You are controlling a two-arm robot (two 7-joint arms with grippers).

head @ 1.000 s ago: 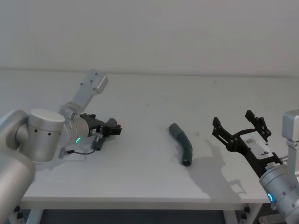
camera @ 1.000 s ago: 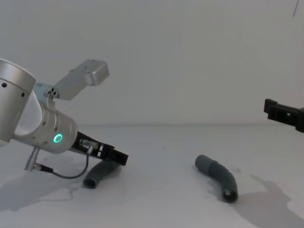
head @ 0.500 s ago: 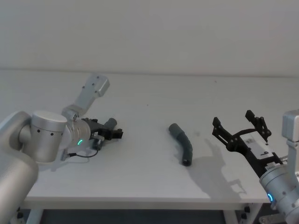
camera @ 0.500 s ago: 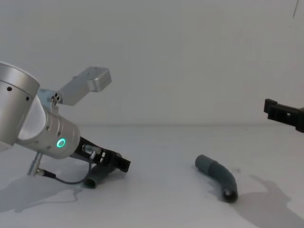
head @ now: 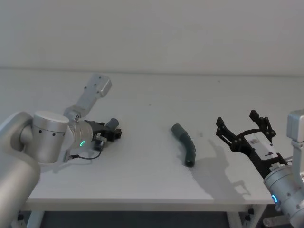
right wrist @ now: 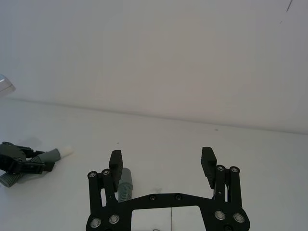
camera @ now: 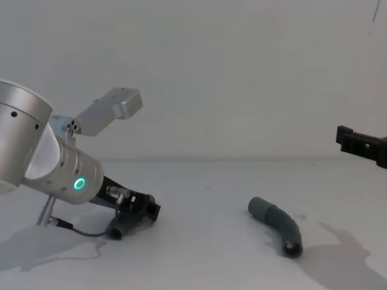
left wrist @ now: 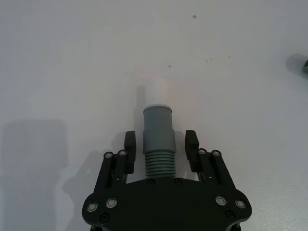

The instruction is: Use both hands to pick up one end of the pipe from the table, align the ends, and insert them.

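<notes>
Left wrist view: left gripper (left wrist: pixel 160 140) had slid around the pipe piece (left wrist: pixel 159 126), narrow but not touching; right gripper (right wrist: pixel 162 156) stayed wide.

Plain white wall (head: pixel 152 28), white table (head: pixel 142 180) (matt)

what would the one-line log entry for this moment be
left gripper: open, fingers either side of left pipe piece | right gripper: open, raised, apart from right pipe piece | ends: not joined
</notes>
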